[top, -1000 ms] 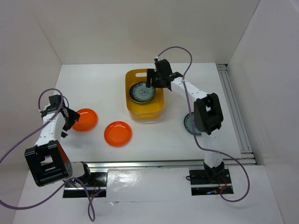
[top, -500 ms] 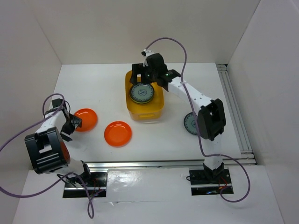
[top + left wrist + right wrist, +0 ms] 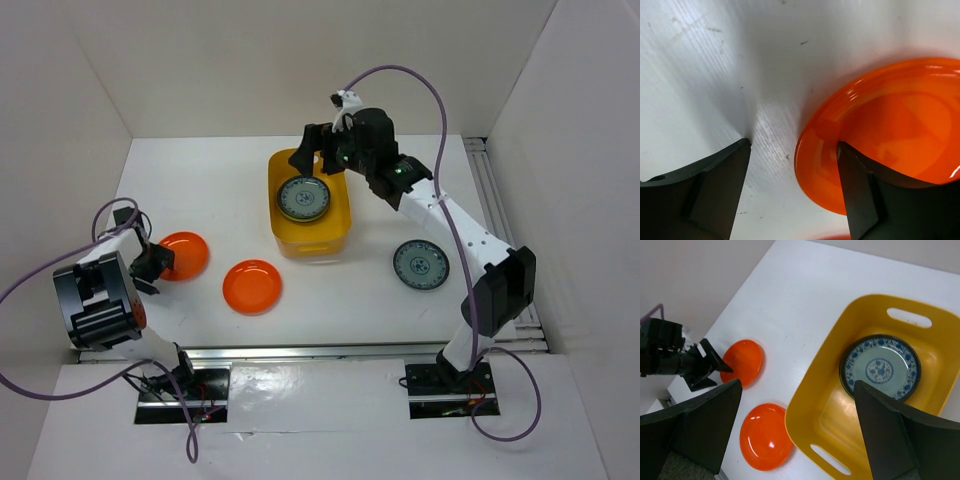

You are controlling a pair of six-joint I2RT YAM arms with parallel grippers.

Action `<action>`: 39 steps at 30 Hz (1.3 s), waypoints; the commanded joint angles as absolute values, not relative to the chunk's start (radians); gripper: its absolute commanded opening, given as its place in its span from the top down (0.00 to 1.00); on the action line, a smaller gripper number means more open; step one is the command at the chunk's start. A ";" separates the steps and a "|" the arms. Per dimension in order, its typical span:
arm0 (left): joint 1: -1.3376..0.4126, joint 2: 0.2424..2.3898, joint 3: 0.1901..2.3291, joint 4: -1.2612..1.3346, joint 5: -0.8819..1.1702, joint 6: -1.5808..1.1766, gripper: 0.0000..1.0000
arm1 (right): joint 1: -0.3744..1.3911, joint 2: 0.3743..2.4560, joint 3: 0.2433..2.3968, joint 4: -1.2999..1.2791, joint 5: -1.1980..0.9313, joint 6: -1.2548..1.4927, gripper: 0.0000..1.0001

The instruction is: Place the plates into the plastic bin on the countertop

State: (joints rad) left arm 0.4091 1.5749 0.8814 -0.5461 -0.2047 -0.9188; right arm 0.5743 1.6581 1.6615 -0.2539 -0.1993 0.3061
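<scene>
Orange plate [image 3: 890, 115] — rim between spread jaws, left gripper [image 3: 792, 145] | right gripper [image 3: 797, 384] agape above plastic bin [image 3: 830, 415]

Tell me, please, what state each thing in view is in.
plastic bin: upright, one plate inside.
patterned plate in bin: lying flat.
other patterned plate: flat on countertop.
left orange plate: flat on countertop.
right orange plate: flat on countertop, untouched.
left gripper: open, astride left orange plate's rim.
right gripper: open, empty.
</scene>
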 commanded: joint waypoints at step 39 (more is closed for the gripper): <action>0.338 1.490 1.270 -0.509 -0.098 -0.761 1.00 | 0.445 1.569 1.628 -0.327 -0.148 0.356 0.00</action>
